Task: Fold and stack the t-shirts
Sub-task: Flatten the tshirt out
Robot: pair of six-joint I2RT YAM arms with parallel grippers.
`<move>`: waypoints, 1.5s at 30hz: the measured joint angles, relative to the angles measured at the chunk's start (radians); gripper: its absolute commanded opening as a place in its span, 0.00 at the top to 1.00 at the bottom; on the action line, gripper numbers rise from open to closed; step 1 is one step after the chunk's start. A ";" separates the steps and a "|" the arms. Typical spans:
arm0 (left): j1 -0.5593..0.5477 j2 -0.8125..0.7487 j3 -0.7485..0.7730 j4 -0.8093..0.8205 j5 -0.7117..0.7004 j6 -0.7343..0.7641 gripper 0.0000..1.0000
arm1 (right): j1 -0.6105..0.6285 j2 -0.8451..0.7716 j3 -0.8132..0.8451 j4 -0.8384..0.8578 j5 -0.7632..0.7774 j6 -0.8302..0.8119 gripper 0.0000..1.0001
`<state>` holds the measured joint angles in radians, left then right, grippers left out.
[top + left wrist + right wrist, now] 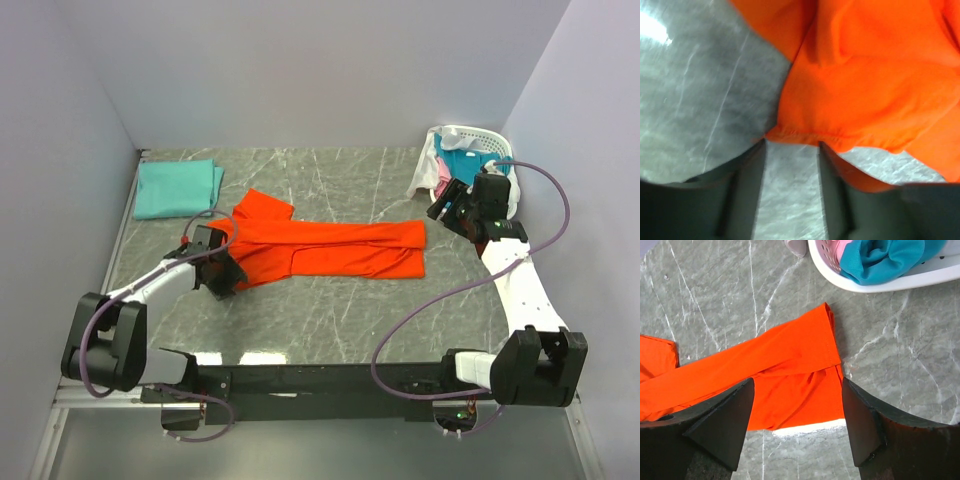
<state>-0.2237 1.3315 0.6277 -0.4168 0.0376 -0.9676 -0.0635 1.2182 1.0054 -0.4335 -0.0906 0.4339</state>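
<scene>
orange t-shirt point(330, 248) folded long on the grey desk point(330, 325), left fingers point(747, 190) parted at its hem, right fingers point(725, 425) spread wide above its other end

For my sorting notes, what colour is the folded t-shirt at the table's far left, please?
The folded t-shirt is mint green, clearest in the top view.

The left wrist view is smeared: the orange shirt point(870, 100) runs off its top and right edges, and whether the hem touches the fingers point(747, 190) cannot be told. From above, the left gripper point(222, 282) hides its own tips. The right wrist view cuts the basket point(890, 287) at the top and the orange shirt at the left. The right arm point(490, 200) covers part of the basket, and the bunched shirts point(880, 260) inside cannot be counted.
</scene>
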 measured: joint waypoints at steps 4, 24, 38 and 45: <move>0.000 0.048 0.029 0.018 -0.003 0.003 0.63 | 0.000 0.000 0.000 0.000 -0.003 0.000 0.23; -0.001 0.032 0.053 0.034 -0.135 0.031 0.99 | 0.000 0.025 -0.129 -0.032 0.000 0.039 0.31; -0.001 -0.086 0.011 0.039 -0.139 0.030 0.99 | 0.000 0.344 -0.082 0.049 -0.010 0.084 0.48; -0.001 -0.085 0.011 0.044 -0.137 0.029 0.99 | 0.000 0.409 -0.064 0.105 -0.035 0.094 0.53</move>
<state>-0.2249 1.2465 0.6384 -0.3729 -0.0998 -0.9382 -0.0635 1.6268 0.9409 -0.3290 -0.1257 0.5278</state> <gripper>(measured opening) 0.023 0.498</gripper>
